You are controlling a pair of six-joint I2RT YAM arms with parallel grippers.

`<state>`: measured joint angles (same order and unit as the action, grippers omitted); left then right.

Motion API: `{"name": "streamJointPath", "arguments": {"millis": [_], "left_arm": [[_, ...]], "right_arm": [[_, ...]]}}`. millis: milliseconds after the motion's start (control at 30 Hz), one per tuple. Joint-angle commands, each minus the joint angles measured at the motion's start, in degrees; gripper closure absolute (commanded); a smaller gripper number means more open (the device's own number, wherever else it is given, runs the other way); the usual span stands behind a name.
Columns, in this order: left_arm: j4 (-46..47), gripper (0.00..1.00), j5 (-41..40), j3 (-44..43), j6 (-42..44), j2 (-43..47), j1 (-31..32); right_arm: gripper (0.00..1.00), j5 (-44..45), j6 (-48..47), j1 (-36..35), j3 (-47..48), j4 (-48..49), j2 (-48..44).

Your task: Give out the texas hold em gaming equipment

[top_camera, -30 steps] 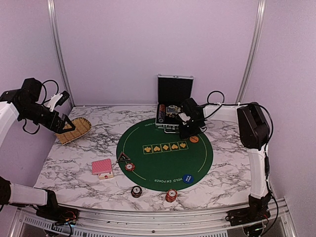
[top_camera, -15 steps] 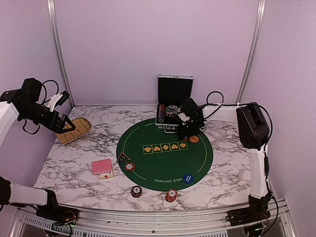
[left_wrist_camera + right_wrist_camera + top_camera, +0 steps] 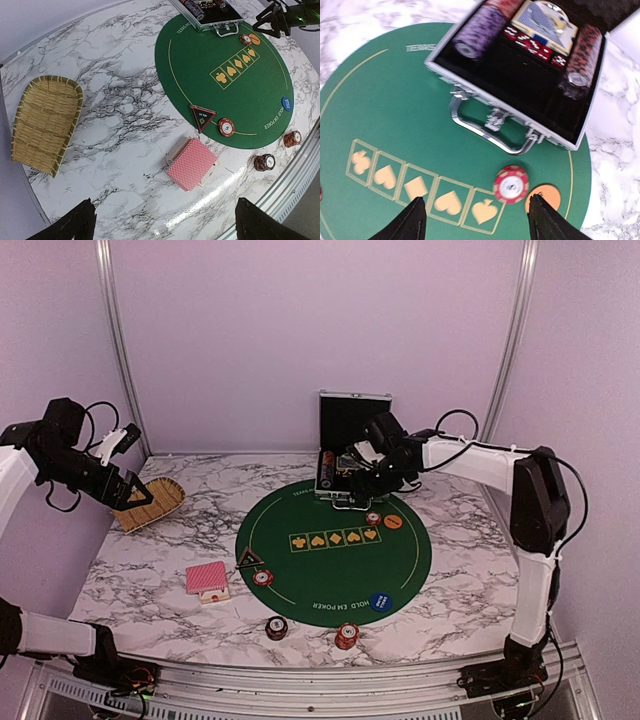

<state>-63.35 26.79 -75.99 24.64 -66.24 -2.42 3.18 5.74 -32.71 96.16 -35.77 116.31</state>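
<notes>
A marbled table [image 3: 180, 530] is covered mid-surface by a round green mat [image 3: 330, 565]. A basket [image 3: 150, 505] is laid at the far left. A card deck [image 3: 207, 580] is placed just left of the mat. A dark chip stack [image 3: 276, 628] and a red chip stack [image 3: 346, 636] are set near the front edge. An open case [image 3: 352, 455] is positioned at the mat's far edge.

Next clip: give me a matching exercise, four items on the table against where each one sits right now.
Items:
1. card deck
2. blue disc
3. orange disc
4. straw basket

Places:
A. on the green mat, beside a red-and-white chip, near the open case
B. far left of the marble table, well away from the mat
C. on bare marble just left of the mat
D. on the mat at its near edge

Pairs: 1-C; 2-D; 3-A; 4-B
</notes>
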Motion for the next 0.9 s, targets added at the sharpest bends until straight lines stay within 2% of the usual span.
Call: {"name": "streamJointPath", "arguments": {"millis": [0, 167, 367, 567, 867], "left_arm": [[-1.86, 0.01, 1.01, 0.66, 0.05, 0.22, 0.12], [-1.86, 0.01, 1.0, 0.78, -0.44, -0.53, 0.11], [-1.86, 0.01, 0.68, 1.55, 0.43, -0.13, 0.08], [-1.5, 0.01, -2.83, 3.06, 0.73, -0.55, 0.1], [0.59, 0.01, -8.2, 2.04, -0.32, -3.91, 0.09]], "right_arm": [[0.3, 1.25, 0.61, -8.35, -3.61, -1.93, -7.88], [0.19, 0.72, 2.68, -15.63, -11.01, -2.96, -15.04], [0.12, -0.99, 5.27, -23.08, -13.84, -6.94, -19.65], [0.11, -2.5, 8.03, -28.23, -17.48, -8.18, -22.72], [0.1, -5.0, 9.69, -32.55, -22.37, -8.36, -20.88]]}}
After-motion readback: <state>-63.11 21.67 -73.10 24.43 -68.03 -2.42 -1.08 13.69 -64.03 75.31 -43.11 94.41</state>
